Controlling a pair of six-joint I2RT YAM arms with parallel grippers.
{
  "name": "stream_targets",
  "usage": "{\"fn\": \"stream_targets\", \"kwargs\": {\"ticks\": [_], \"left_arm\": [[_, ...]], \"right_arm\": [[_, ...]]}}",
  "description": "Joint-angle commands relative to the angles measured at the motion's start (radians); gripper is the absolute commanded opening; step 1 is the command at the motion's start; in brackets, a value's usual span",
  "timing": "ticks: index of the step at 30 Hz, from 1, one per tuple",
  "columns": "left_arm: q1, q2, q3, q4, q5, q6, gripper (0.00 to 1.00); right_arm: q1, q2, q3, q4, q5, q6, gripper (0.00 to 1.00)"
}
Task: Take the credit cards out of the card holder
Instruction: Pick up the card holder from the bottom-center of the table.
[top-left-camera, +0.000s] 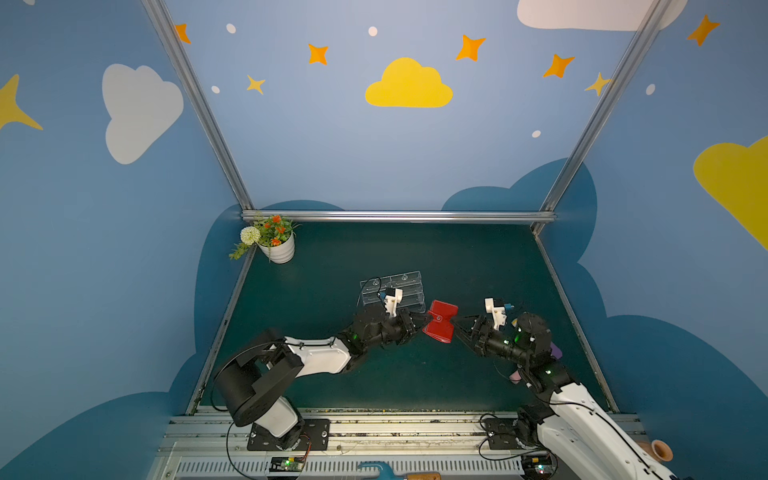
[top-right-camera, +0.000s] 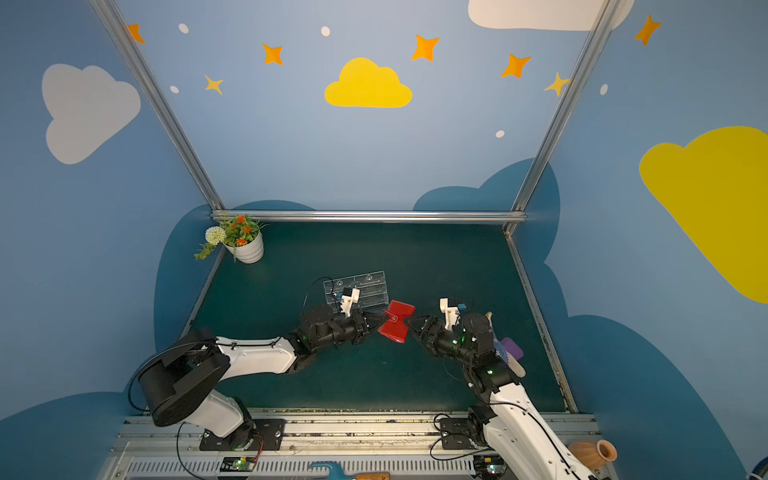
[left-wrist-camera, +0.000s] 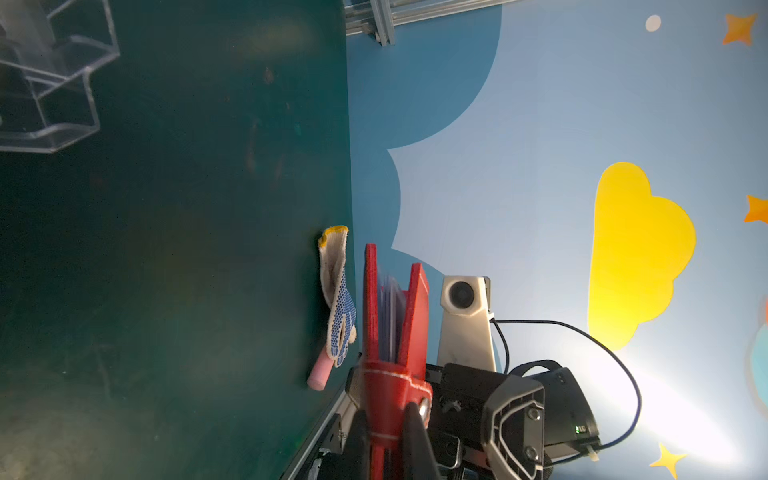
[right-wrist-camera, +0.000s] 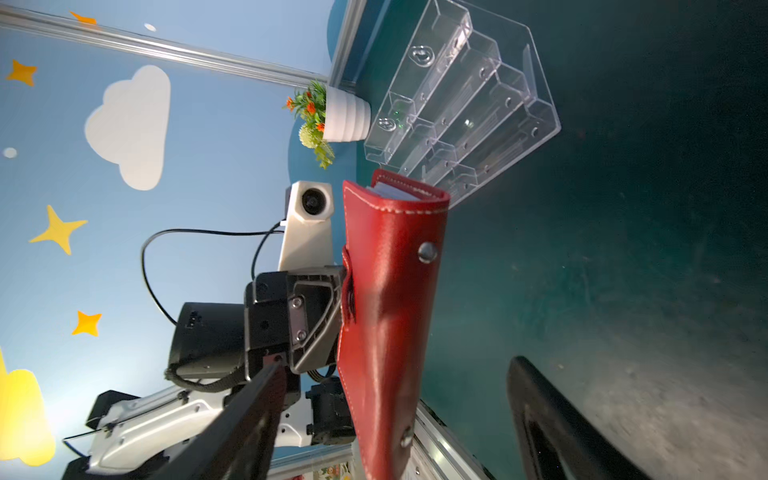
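Observation:
The red card holder (top-left-camera: 441, 322) (top-right-camera: 397, 323) hangs in the air between both arms above the green table. My left gripper (top-left-camera: 426, 321) (left-wrist-camera: 387, 419) is shut on its edge by the snap tab. In the left wrist view the holder's (left-wrist-camera: 395, 332) covers splay apart, showing grey sleeve pages (left-wrist-camera: 390, 307). My right gripper (top-left-camera: 455, 324) (right-wrist-camera: 399, 365) is open at the opposite side. Its fingers (right-wrist-camera: 540, 415) stand wide on either side of the holder (right-wrist-camera: 390, 291) without touching it. The credit cards are hidden inside.
A clear acrylic tiered stand (top-left-camera: 392, 289) (right-wrist-camera: 461, 104) sits just behind the left gripper. A white flower pot (top-left-camera: 278, 247) stands in the back left corner. A dotted work glove (left-wrist-camera: 338, 303), a pink cylinder (left-wrist-camera: 320, 372) and a purple object (top-left-camera: 556, 351) lie along the right edge.

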Motion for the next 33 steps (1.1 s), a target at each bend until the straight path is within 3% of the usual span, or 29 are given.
{"fn": "stream_targets", "kwargs": {"ticks": [1, 11, 33], "left_arm": [[-0.001, -0.02, 0.017, 0.014, -0.004, -0.029, 0.04], [-0.007, -0.001, 0.015, 0.101, 0.003, -0.087, 0.04], [-0.047, 0.081, 0.043, 0.209, -0.008, -0.12, 0.04]], "right_arm": [[-0.004, 0.015, 0.012, 0.131, 0.018, 0.055, 0.8], [-0.007, 0.079, -0.022, 0.301, 0.075, 0.133, 0.63], [0.016, 0.187, -0.023, 0.436, 0.088, 0.158, 0.33]]}}
